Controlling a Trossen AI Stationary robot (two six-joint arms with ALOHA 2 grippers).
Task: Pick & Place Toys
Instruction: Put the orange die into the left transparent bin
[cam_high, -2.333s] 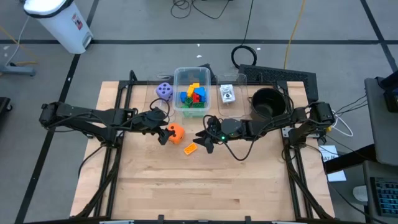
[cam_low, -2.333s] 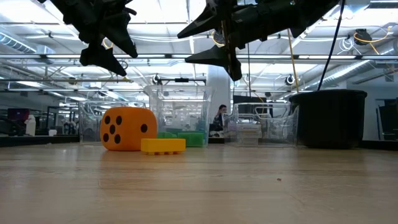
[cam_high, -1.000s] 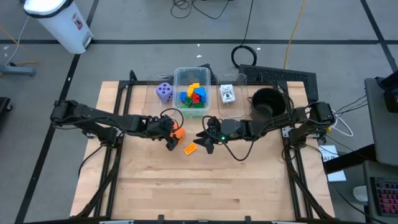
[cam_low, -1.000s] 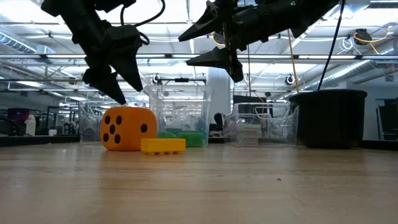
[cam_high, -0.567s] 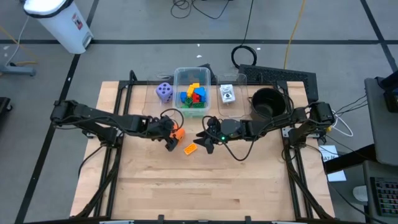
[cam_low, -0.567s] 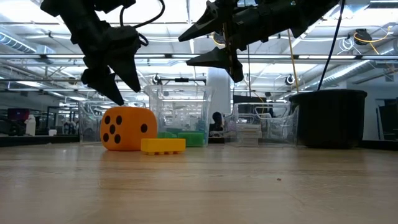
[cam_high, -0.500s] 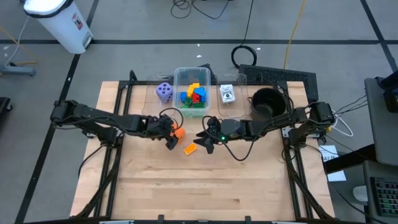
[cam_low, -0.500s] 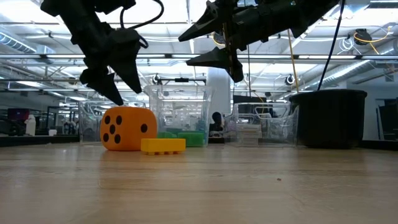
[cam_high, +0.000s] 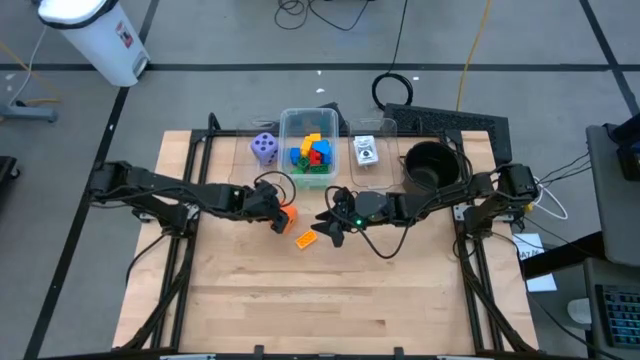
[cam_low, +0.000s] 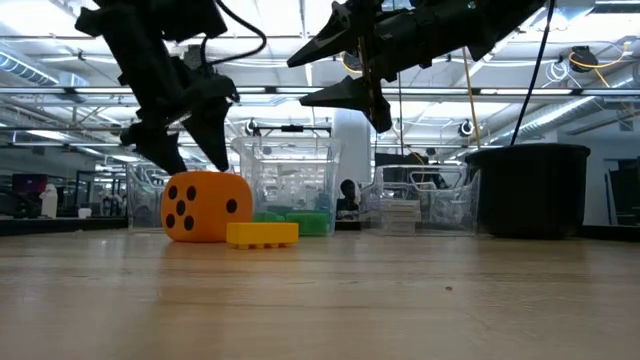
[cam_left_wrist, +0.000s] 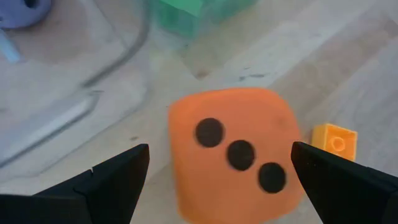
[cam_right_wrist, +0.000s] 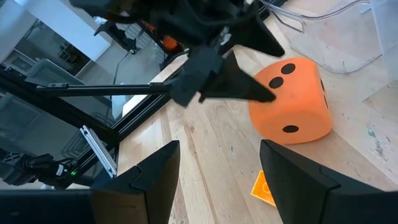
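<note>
Left pincer (cam_low: 180, 150): was spread as wide as it goes, straddling the top of the orange die (cam_low: 206, 206) with one finger on each side, gripping nothing; no contact with the die could be made out.
Left pincer, wrist view: both dark fingertips (cam_left_wrist: 118, 180) stood apart with the orange die (cam_left_wrist: 233, 152) between them, three black dots facing the camera.
Right pincer (cam_high: 328, 226): hung in the air above the yellow block (cam_high: 305, 239), jaws partly apart, nothing between them.
Orange die: sat on the tabletop (cam_high: 330, 300) just in front of the clear tub (cam_high: 309, 146), at the end of the left arm.
Yellow block: lay flat on the tabletop just beside the orange die, on the side toward the right arm; in the low view (cam_low: 262, 234) it overlapped the die's lower corner.
Purple die (cam_high: 264, 147): rested beside the clear tub, on the left arm's side.
Blocks in the tub (cam_high: 311, 152): red, blue, yellow and green pieces were heaped inside.
Printed card (cam_high: 367, 152): lay between the tub and the black pot (cam_high: 431, 165).
</note>
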